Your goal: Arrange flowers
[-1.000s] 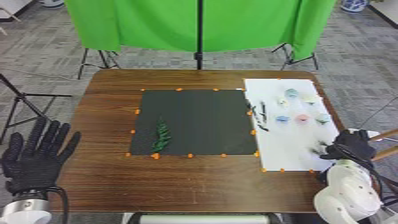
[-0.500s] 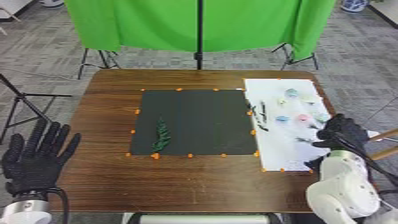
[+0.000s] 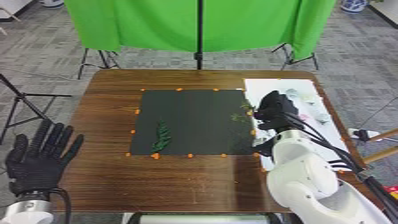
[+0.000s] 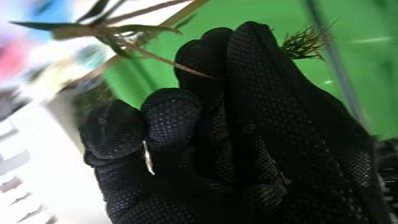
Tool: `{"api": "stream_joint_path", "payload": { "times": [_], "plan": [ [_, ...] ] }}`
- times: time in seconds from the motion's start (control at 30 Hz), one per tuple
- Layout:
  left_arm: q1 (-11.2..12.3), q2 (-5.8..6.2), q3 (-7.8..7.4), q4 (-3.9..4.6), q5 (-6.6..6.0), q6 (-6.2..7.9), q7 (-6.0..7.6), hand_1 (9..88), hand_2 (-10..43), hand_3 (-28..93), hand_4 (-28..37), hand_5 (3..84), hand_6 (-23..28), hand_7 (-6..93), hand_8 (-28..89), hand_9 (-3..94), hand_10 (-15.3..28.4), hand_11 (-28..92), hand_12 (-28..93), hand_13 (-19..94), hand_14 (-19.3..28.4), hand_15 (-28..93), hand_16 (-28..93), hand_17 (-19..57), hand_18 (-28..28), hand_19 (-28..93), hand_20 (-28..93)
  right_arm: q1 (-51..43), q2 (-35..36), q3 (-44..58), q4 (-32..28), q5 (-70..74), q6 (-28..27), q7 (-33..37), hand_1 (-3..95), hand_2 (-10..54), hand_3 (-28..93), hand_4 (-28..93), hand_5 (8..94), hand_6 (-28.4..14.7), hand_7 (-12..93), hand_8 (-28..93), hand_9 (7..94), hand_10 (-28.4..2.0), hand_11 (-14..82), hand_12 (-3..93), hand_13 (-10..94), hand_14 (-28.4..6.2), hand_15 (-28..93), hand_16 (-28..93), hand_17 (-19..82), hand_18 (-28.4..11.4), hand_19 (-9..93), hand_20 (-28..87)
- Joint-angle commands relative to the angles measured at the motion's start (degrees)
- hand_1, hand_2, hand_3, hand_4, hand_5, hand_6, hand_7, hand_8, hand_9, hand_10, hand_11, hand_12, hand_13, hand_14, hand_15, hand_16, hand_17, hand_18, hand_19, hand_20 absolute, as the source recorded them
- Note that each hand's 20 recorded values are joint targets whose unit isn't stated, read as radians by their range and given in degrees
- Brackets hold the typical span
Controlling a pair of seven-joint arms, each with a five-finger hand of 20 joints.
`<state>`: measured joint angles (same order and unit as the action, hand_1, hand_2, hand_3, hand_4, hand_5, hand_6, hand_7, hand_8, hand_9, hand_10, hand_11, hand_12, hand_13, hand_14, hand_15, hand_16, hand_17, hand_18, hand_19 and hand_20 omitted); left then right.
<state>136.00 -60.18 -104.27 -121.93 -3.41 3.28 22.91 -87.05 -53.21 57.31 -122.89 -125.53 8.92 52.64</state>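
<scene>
- dark green leafy sprig (image 3: 162,136), lengthwise near the black mat's (image 3: 182,105) near left corner
- wispy green sprig (image 3: 240,118) over its right edge
- pale flowers (image 3: 322,118) by the white sheet's (image 3: 262,85) right edge

The place is looking like a robotics lab. White robot arms (image 3: 306,175) are bearing a left hand (image 3: 37,170) and a right hand (image 3: 277,112) in black gloves, and a cable (image 3: 64,197) is looping behind the right hand's fingers. Between the two hands' fingers, orange markers (image 3: 155,156) are edging a dark mat (image 3: 195,130) on a wooden table (image 3: 178,185); more are bordering the white sheet (image 3: 258,87) under the right fingers. Beyond both sets of fingertips, green cloth (image 3: 147,25) is hanging like a studio backdrop, with a black pole (image 3: 200,30) standing at its middle. Grey floor tiles (image 3: 67,75) are spreading past the left fingertips.
</scene>
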Motion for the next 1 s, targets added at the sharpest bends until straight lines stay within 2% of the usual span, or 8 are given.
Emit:
{"api": "stream_joint_path", "payload": {
  "times": [0.03, 0.27, 0.4, 0.5, 0.67, 0.73, 0.8, 1.0],
  "plan": [
    [-1.40, 1.58, 2.00, 0.44, 0.42, 0.72, -2.21, 28.8, 15.2, 73, -28.2, 40.6, 5.5, 16.5, -11, 38.1, 15.0, 21, 12, 31, 14.8, 35, -4, -4.9, 15.3, 35, 17, 7.43, -11.93, -9.40, 7.96, 2.46, 0.73, 0.03, 63.0, -9.5, 63, -24, 69.8, -3.1, 43, 18, 77.3, -12.3, 34.7, 56.3, 69, -14.8, 73, 45, 47, -24.7, 93, 54],
    [-3.67, 3.11, 3.20, 0.69, -0.26, 3.08, -4.05, 29.2, 15.5, 74, -28.3, 40.6, 5.5, 16.7, -11, 38.2, 15.0, 21, 12, 31, 14.7, 35, -4, -4.8, 15.3, 35, 17, 7.93, -19.10, -12.92, 13.81, 2.83, -3.37, -1.54, 62.7, -9.5, 63, -23, 69.4, -3.0, 44, 18, 78.1, -12.3, 33.7, 56.2, 69, -14.5, 71, 43, 47, -24.4, 93, 51],
    [-4.46, 3.60, 3.94, 1.11, -0.13, 3.32, -5.73, 29.1, 15.5, 75, -28.3, 40.8, 5.5, 16.9, -11, 38.4, 15.0, 22, 12, 31, 14.9, 35, -4, -4.8, 15.3, 36, 17, 7.56, -22.09, -13.56, 16.82, 2.38, -4.60, -0.89, 62.6, -9.5, 63, -23, 69.1, -3.0, 44, 18, 78.4, -12.5, 31.9, 55.3, 69, -13.6, 70, 43, 47, -24.1, 93, 48],
    [-4.97, 3.91, 4.43, 0.87, -2.04, 5.60, -6.22, 29.1, 15.5, 74, -28.3, 41.0, 5.6, 17.1, -11, 38.4, 15.0, 22, 12, 32, 14.9, 36, -4, -4.8, 15.3, 36, 17, 7.07, -23.47, -14.12, 19.14, 0.44, -5.04, -0.91, 62.3, -9.5, 63, -23, 69.1, -3.0, 44, 17, 78.5, -12.4, 31.6, 54.9, 70, -13.4, 69, 42, 47, -24.0, 93, 48],
    [-5.51, 4.58, 4.38, 1.20, -1.74, 6.59, -7.54, 28.3, 14.7, 74, -28.3, 41.1, 5.7, 17.4, -11, 38.7, 15.1, 22, 12, 32, 15.0, 37, -4, -5.0, 15.4, 36, 18, 5.88, -25.49, -14.62, 20.48, -1.01, -4.86, 0.20, 61.9, -9.5, 63, -23, 69.2, -3.0, 44, 17, 78.6, -12.5, 31.5, 54.9, 70, -13.4, 69, 41, 47, -24.1, 93, 47],
    [-6.22, 5.19, 4.95, 1.06, -2.55, 8.72, -8.67, 28.1, 14.7, 74, -28.3, 41.2, 5.7, 17.6, -11, 39.0, 15.2, 23, 12, 32, 15.0, 37, -4, -5.0, 15.4, 37, 18, 4.84, -26.65, -14.30, 20.68, -0.98, -4.51, 2.36, 62.0, -9.5, 63, -23, 69.2, -3.0, 44, 17, 78.6, -12.5, 31.6, 55.0, 70, -13.4, 69, 41, 47, -24.1, 93, 47],
    [-6.79, 5.17, 5.45, 1.38, -3.19, 8.67, -9.93, 28.0, 14.7, 74, -28.3, 41.7, 6.1, 17.8, -11, 39.5, 15.4, 23, 12, 32, 15.0, 38, -4, -4.9, 15.4, 37, 18, 4.17, -27.50, -14.07, 21.18, -1.41, -4.12, 3.23, 61.9, -9.5, 63, -23, 69.1, -3.0, 44, 17, 78.6, -12.6, 31.5, 55.0, 70, -13.6, 69, 41, 47, -24.3, 93, 47],
    [-6.45, 5.08, 5.89, 1.43, -3.33, 8.48, -8.95, 28.0, 14.7, 74, -28.3, 41.9, 6.1, 18.3, -11, 39.6, 15.6, 23, 12, 32, 15.0, 39, -5, -4.9, 15.4, 37, 18, 4.40, -26.98, -14.55, 21.25, -1.97, -0.50, 2.80, 58.3, -9.5, 64, -22, 65.3, -5.1, 35, 14, 76.5, -13.6, 31.5, 53.2, 69, -14.4, 69, 39, 47, -25.1, 93, 46]
  ]
}}
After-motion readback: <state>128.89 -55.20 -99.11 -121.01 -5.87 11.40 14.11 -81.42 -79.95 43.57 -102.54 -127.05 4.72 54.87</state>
